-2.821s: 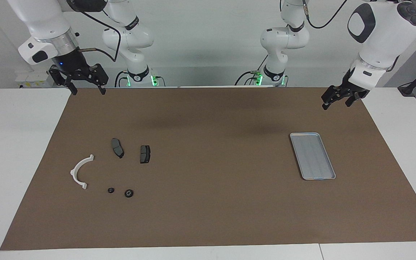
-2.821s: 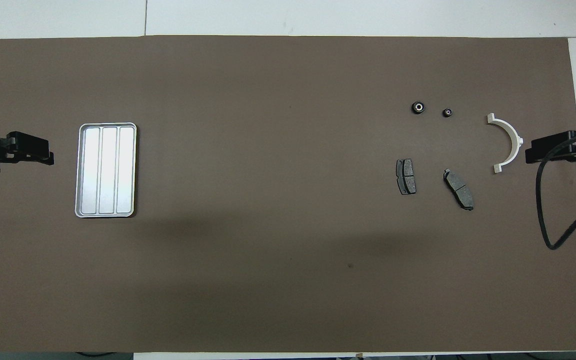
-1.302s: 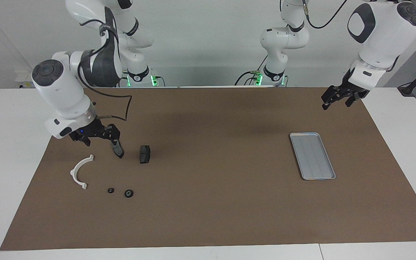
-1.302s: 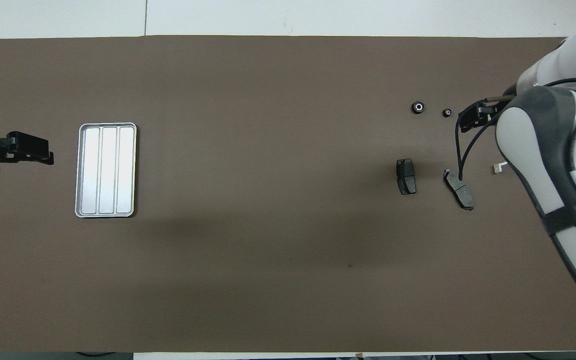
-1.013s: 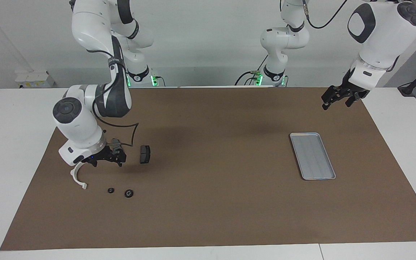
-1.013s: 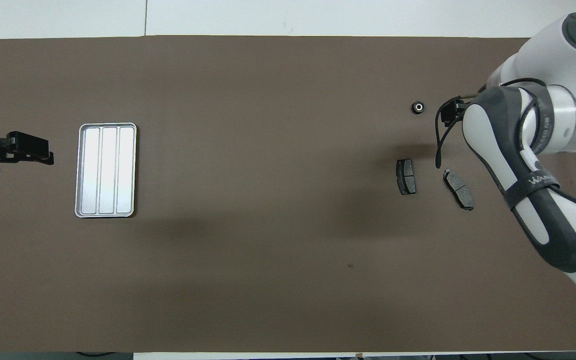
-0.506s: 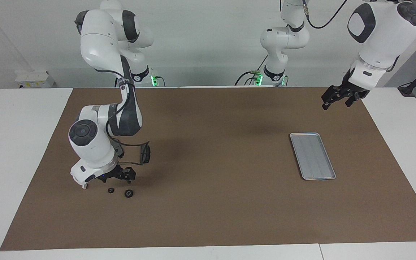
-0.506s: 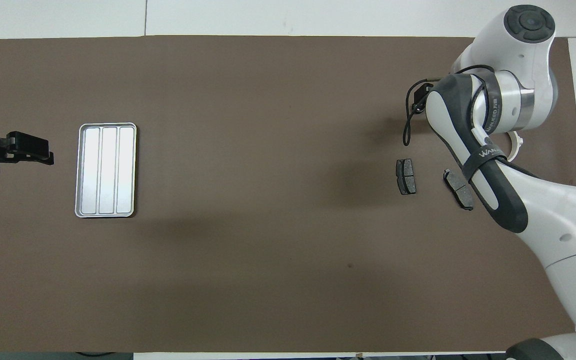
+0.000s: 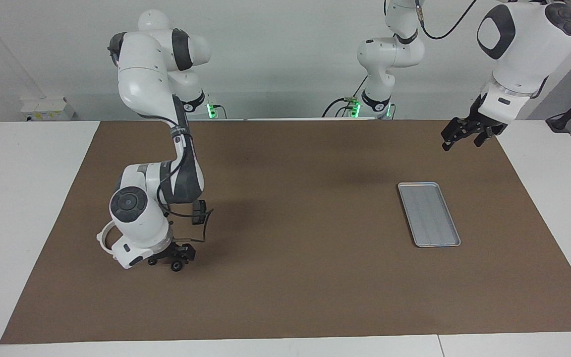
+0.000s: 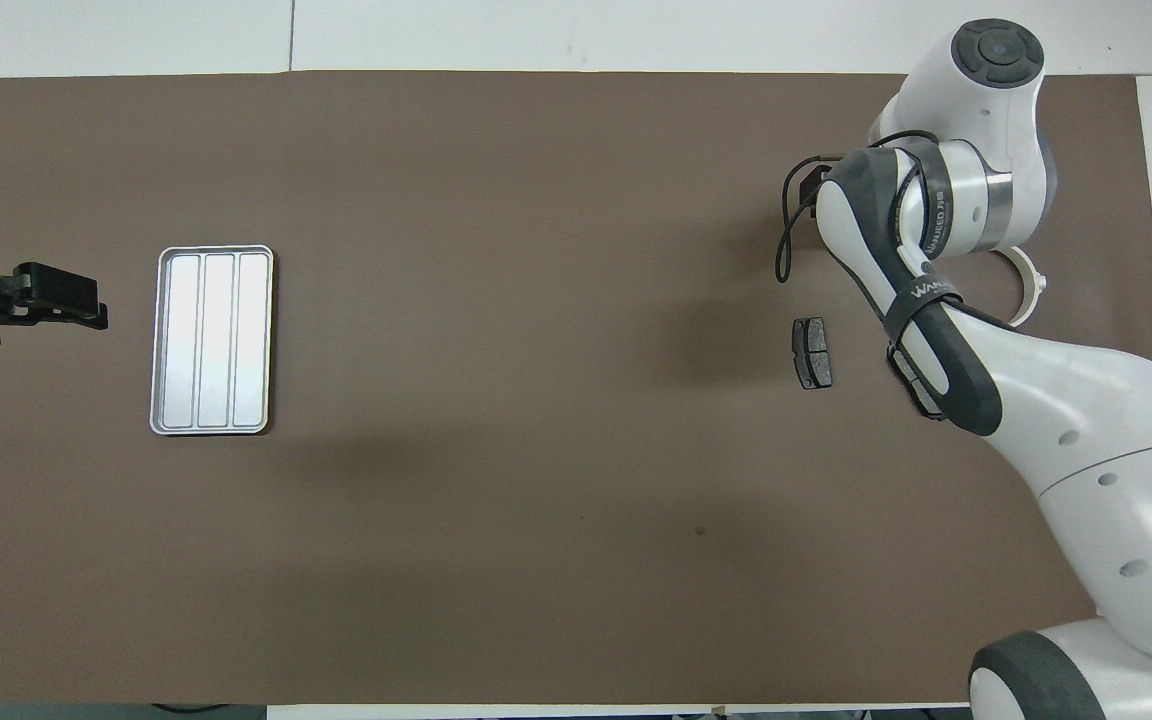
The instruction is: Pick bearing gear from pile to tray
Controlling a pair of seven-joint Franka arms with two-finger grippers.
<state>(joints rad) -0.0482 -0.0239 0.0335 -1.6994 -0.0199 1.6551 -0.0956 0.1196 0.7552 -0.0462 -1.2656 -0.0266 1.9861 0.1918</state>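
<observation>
The left gripper, jaws apart and empty, waits over the mat beside the tray. The right gripper is low over the gears, jaws spread and nothing visibly held, beside the bracket and well apart from the tray. Its arm's lettering is unreadable.

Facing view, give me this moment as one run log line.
right gripper: open, low over gears | left gripper: open, waiting in the air near the tray | tray: holds nothing | gears: on mat
</observation>
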